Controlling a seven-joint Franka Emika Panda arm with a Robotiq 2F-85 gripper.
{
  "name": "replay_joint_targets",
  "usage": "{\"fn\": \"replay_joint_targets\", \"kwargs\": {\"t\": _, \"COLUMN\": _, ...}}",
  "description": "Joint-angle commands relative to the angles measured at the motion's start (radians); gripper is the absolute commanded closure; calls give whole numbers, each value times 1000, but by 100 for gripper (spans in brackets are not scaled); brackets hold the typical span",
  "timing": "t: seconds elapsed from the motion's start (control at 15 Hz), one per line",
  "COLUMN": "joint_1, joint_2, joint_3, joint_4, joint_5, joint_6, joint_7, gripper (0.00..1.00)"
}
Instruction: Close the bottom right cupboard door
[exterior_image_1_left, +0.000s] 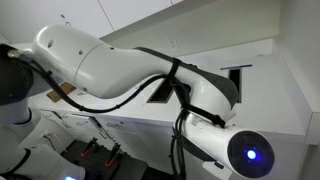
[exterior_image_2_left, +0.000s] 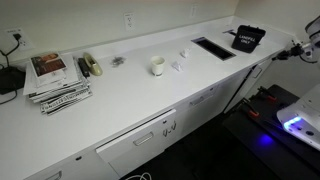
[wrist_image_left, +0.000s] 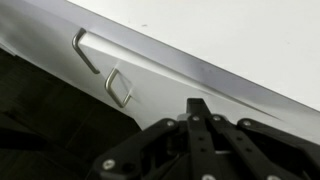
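Note:
In the wrist view a glossy white door panel (wrist_image_left: 190, 45) runs across the middle of the picture, seen at a slant. A bent metal handle (wrist_image_left: 84, 50) sits near its left edge, with another handle just below. My gripper (wrist_image_left: 197, 104) has its black fingers pressed together into one tip, holding nothing, close in front of the panel's lower part. I cannot tell whether it touches the panel. A dark space lies left of and below the panel's edge. In an exterior view part of my arm (exterior_image_2_left: 305, 47) shows at the far right end of the counter.
The white counter (exterior_image_2_left: 120, 85) carries a stack of magazines (exterior_image_2_left: 55, 82), a white cup (exterior_image_2_left: 157, 66), a black inset tray (exterior_image_2_left: 213, 47) and a black box (exterior_image_2_left: 247, 38). Drawer fronts (exterior_image_2_left: 140, 138) run below. My white arm (exterior_image_1_left: 130, 65) blocks most of an exterior view.

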Motion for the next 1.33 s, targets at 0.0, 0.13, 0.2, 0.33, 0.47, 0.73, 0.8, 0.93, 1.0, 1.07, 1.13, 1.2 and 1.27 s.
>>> {"fn": "replay_joint_targets", "kwargs": {"t": 0.0, "joint_1": 94, "joint_2": -202, "joint_3": -119, "joint_4": -169, "joint_5": -122, "joint_6": 30, "joint_7": -12, "gripper": 100}}
{"fn": "replay_joint_targets", "kwargs": {"t": 0.13, "joint_1": 131, "joint_2": -288, "joint_3": -177, "joint_4": -212, "joint_5": -224, "joint_6": 21, "joint_7": -19, "gripper": 100}}
{"fn": "replay_joint_targets", "kwargs": {"t": 0.2, "joint_1": 146, "joint_2": -335, "joint_3": -199, "joint_4": -237, "joint_5": -276, "joint_6": 16, "joint_7": -21, "gripper": 100}}
{"fn": "replay_joint_targets", "kwargs": {"t": 0.33, "joint_1": 180, "joint_2": -436, "joint_3": -238, "joint_4": -294, "joint_5": -393, "joint_6": 22, "joint_7": -19, "gripper": 100}}
{"fn": "replay_joint_targets", "kwargs": {"t": 0.47, "joint_1": 199, "joint_2": -515, "joint_3": -253, "joint_4": -334, "joint_5": -495, "joint_6": 24, "joint_7": -18, "gripper": 100}}
{"fn": "replay_joint_targets", "kwargs": {"t": 0.73, "joint_1": 231, "joint_2": -650, "joint_3": -261, "joint_4": -423, "joint_5": -639, "joint_6": 65, "joint_7": -20, "gripper": 100}}
{"fn": "replay_joint_targets", "kwargs": {"t": 0.8, "joint_1": 237, "joint_2": -674, "joint_3": -262, "joint_4": -439, "joint_5": -662, "joint_6": 71, "joint_7": -18, "gripper": 100}}
{"fn": "replay_joint_targets", "kwargs": {"t": 0.93, "joint_1": 245, "joint_2": -714, "joint_3": -262, "joint_4": -470, "joint_5": -695, "joint_6": 89, "joint_7": -19, "gripper": 100}}
{"fn": "replay_joint_targets", "kwargs": {"t": 1.0, "joint_1": 248, "joint_2": -732, "joint_3": -261, "joint_4": -485, "joint_5": -708, "joint_6": 98, "joint_7": -20, "gripper": 100}}
{"fn": "replay_joint_targets", "kwargs": {"t": 1.07, "joint_1": 251, "joint_2": -748, "joint_3": -262, "joint_4": -499, "joint_5": -720, "joint_6": 107, "joint_7": -21, "gripper": 100}}
{"fn": "replay_joint_targets", "kwargs": {"t": 1.13, "joint_1": 252, "joint_2": -760, "joint_3": -262, "joint_4": -511, "joint_5": -728, "joint_6": 116, "joint_7": -22, "gripper": 100}}
{"fn": "replay_joint_targets", "kwargs": {"t": 1.2, "joint_1": 252, "joint_2": -769, "joint_3": -262, "joint_4": -522, "joint_5": -732, "joint_6": 123, "joint_7": -24, "gripper": 100}}
{"fn": "replay_joint_targets", "kwargs": {"t": 1.27, "joint_1": 253, "joint_2": -777, "joint_3": -262, "joint_4": -531, "joint_5": -737, "joint_6": 130, "joint_7": -24, "gripper": 100}}
